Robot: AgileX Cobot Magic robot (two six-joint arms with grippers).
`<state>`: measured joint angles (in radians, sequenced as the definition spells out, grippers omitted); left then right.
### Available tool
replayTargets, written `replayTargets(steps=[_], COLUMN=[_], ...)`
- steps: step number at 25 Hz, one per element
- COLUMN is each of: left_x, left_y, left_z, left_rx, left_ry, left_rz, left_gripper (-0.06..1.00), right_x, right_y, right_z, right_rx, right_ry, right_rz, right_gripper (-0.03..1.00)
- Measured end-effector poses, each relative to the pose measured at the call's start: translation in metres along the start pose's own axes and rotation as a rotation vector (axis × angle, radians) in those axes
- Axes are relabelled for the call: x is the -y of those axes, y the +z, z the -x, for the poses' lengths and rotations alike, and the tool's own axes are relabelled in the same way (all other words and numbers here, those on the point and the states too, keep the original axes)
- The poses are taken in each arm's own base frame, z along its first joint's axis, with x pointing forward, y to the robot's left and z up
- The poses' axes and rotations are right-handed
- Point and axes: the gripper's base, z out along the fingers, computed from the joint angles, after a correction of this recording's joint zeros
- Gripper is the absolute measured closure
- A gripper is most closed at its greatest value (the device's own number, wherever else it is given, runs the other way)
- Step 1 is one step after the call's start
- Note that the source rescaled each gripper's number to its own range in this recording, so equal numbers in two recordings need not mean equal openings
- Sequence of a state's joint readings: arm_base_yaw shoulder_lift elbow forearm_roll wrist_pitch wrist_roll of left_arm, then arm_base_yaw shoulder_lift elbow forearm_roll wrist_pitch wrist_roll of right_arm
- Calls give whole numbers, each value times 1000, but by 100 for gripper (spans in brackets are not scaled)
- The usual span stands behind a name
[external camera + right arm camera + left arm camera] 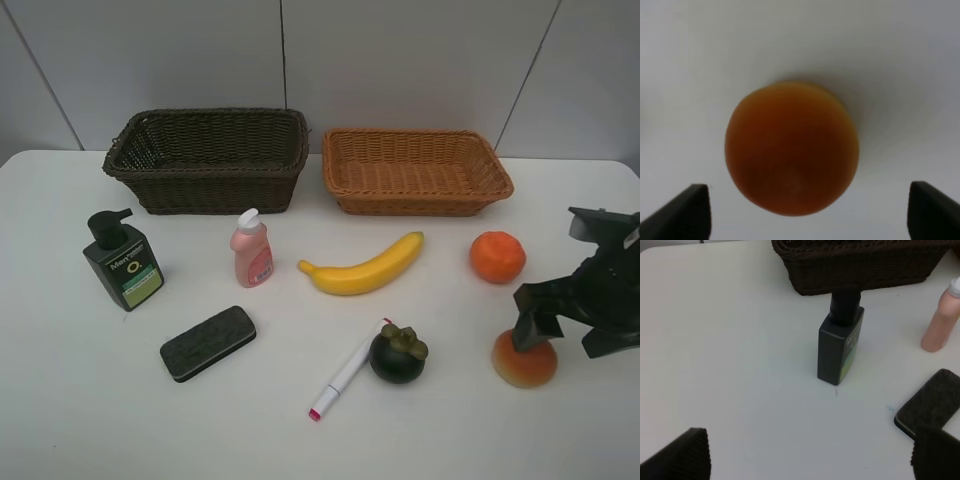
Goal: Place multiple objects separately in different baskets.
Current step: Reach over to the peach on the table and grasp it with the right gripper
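Currently the right gripper (pixel 807 202) hangs wide open over the red fruit (pixel 525 366) near the right edge of the bench (pixel 80 420). Descend squarely, straddle the widest girth, close gently; the round fruit may roll.

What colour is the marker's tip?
Pink; the rest of the marker is white. It shows best in the exterior high view.
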<state>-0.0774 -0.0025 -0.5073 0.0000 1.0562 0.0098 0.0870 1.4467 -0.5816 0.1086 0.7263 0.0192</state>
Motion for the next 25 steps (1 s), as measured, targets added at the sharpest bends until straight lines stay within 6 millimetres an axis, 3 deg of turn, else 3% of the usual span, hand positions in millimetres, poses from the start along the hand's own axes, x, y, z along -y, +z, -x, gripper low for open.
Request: replayTargets(steps=[10,20,25], left_x=[0,0,0], left_y=[0,0,0], left_z=[0,0,0], left_rx=[0,0,0], left_ry=[0,0,0], left_rz=[0,0,0], left_gripper=[-6,-6,-6], right_x=[-15,-14,-14], right_y=[3,38,45], right_z=[2,4,6], right_rx=[25,-107,-106], right_ry=[-45,-21,-16], right_rz=[23,11,9], right_gripper=[-1,-1,-1])
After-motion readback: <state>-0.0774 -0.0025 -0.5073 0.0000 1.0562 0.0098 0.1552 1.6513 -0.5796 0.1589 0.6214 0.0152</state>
